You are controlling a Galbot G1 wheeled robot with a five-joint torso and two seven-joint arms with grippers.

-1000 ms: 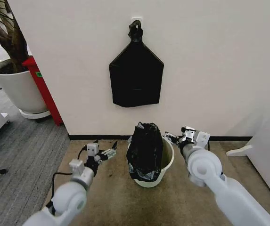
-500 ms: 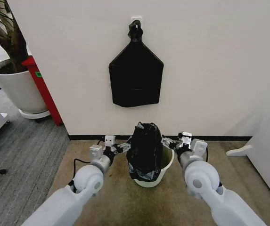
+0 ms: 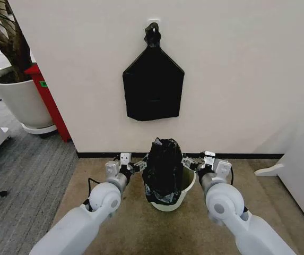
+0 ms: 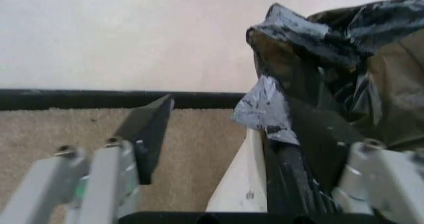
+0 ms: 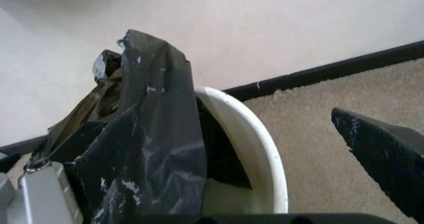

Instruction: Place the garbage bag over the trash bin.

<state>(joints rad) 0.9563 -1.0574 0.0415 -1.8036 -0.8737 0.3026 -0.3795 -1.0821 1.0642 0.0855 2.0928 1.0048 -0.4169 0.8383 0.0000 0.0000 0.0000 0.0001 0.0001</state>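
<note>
The trash bin point(image 3: 186, 186) stands on the tan carpet point(image 3: 125, 223) close to the base of the white wall point(image 3: 236, 79), its rolled cream rim visible on the robot's right side. The garbage bag point(image 3: 164, 170) sits in the bin in a loose, crinkled heap: it rises well above the rim in a peak and drapes down the front of the bin, so that the bag is bunched rather than spread around the rim. The left tool point(image 3: 134, 166) is at the bag's left flank, level with the rim; in the left wrist view its fingers stand apart, one dark finger point(image 4: 149, 134) out over the carpet and the other side against the bag's folds point(image 4: 318, 134) at the bin wall point(image 4: 242, 184). Whether that side actually presses the plastic cannot be told. The right tool point(image 3: 192, 161) is at the opposite flank, just beside the rim; in the right wrist view its fingers are likewise apart, one dark finger point(image 5: 381, 159) clear over the carpet and the other side low beside the bag point(image 5: 149, 149), with the bin's rim point(image 5: 261, 154) between them. Neither tool is seen clamped on anything. On the wall above the bin hangs a flat black bundle point(image 3: 153, 87) with a knotted top. A large white plant pot point(image 3: 16, 98) and a red panel point(image 3: 48, 101) stand at the left by the wall's corner.
</note>
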